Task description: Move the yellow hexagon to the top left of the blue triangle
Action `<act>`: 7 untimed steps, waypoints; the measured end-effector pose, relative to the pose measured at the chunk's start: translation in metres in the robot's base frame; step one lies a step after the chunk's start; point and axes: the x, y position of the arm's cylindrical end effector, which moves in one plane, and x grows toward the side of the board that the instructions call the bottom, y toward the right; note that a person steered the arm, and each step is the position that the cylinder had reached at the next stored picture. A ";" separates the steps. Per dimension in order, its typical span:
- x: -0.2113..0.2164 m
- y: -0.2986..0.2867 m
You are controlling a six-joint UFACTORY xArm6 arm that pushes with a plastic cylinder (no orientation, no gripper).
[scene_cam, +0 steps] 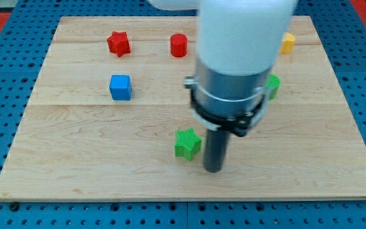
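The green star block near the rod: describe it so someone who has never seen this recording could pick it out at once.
Start at the wooden board and find the dark rod coming down in its lower middle. Just to the view's left of my tip lies the green star, close beside the rod. Another green block peeks out at the arm's right edge, largely hidden; the star is the only green block in full view.

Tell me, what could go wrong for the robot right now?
My tip sits just to the view's right of the green star, so a sideways slide could knock that block away by mistake. The arm's big body hides the middle of the board: no blue triangle shows, so I could bump it unseen. The yellow block peeks out at the view's top right, far from my tip, and a second green block lies along the way.
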 end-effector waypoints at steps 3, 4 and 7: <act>0.038 0.046; 0.002 0.058; -0.111 0.036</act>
